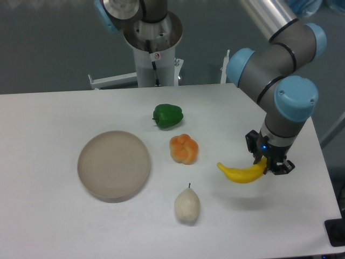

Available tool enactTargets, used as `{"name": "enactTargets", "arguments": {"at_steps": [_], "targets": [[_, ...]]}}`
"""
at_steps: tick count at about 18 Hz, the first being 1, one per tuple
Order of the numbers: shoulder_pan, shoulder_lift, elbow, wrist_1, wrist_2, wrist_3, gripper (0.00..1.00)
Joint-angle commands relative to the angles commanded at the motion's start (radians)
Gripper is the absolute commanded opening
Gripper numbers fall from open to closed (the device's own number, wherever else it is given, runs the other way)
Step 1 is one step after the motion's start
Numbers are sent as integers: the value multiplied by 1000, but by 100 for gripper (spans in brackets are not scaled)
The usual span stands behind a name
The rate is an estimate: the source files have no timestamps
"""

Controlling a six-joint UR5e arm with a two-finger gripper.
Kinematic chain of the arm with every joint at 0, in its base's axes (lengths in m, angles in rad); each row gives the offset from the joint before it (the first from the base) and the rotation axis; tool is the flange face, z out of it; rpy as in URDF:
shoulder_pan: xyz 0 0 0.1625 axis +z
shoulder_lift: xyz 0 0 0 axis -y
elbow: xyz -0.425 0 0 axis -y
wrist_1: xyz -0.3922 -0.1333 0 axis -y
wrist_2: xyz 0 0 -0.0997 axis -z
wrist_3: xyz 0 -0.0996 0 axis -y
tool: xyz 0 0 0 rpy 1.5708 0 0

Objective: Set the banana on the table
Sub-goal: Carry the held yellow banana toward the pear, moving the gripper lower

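The claw (268,163) grips the banana (241,173) by one end, holding it level just above the desk (48,113), right of the orange fruit (184,148), apparently ready for set-down.

One fixed cam, high front, angled down.

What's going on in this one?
The gripper holds the banana by one end, just above the table at its right side; a shadow below suggests it has not touched down. The plate, green pepper, orange fruit and pear sit untouched.
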Motion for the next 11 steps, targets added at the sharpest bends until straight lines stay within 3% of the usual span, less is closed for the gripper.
{"name": "enactTargets", "arguments": {"at_steps": [6,11], "targets": [[-14,-20,0,2,0,-69,8],[-34,-67,-5,5,0,-271,8]]}}
